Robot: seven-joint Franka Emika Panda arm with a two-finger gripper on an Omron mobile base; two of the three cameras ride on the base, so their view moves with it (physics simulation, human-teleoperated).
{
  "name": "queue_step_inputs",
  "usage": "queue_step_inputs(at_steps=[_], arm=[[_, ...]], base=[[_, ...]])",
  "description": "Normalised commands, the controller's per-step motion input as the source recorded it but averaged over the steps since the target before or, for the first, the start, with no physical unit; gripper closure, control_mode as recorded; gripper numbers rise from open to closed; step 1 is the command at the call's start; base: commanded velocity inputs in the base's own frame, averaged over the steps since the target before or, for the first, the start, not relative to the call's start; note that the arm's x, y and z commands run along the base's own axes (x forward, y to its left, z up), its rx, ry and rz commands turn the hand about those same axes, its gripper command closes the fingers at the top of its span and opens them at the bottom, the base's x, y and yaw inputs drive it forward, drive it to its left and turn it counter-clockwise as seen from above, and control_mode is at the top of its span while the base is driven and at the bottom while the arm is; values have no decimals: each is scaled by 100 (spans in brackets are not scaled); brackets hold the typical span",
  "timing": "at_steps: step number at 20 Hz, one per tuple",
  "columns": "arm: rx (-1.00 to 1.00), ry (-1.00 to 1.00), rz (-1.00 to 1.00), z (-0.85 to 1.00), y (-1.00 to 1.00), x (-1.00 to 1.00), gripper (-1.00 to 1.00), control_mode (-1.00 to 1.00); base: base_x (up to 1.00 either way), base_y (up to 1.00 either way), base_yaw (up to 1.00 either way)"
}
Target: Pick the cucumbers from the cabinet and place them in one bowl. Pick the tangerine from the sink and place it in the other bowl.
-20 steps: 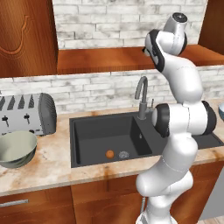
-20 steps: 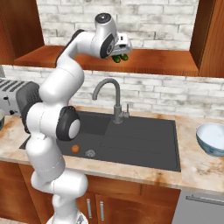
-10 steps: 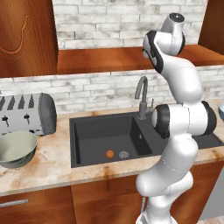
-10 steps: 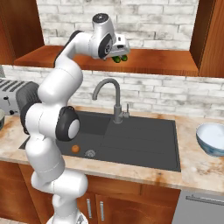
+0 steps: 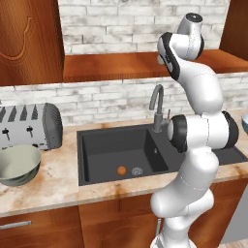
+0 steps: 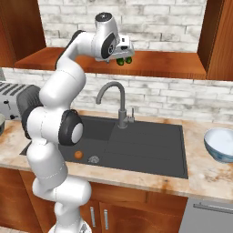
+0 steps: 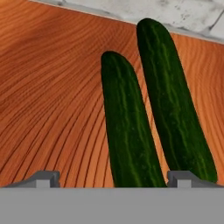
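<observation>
Two cucumbers lying side by side on the cabinet shelf, touching or nearly so, long axes running away from the tool. Tool spread wide, empty, tips straddling the near end of the left cucumber; right tip close against the second one. Best to centre on one cucumber, settle lower so both tips pass its sides, then close squarely across the width without nudging the neighbour. Brick wall just beyond the far ends; shelf front edge near, so little room forward, plenty back toward the sink. Tangerine resting in the basin beside the drain. Pale blue bowl on the tabletop far right, grey-green bowl far left, both well apart.
</observation>
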Motion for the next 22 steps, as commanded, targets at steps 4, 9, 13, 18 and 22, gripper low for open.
queue_step_inputs(at_steps=[4,9,13,18,22], arm=[[4,5,0,-71,0,0,-100,-100],[4,2,0,-60,-3,0,-100,-100],[0,0,0,-45,-2,0,-100,-100],[0,0,0,-5,0,0,100,-100],[0,0,0,0,0,0,100,-100]], base=[[0,0,0],[0,0,0],[0,0,0],[0,0,0],[0,0,0]])
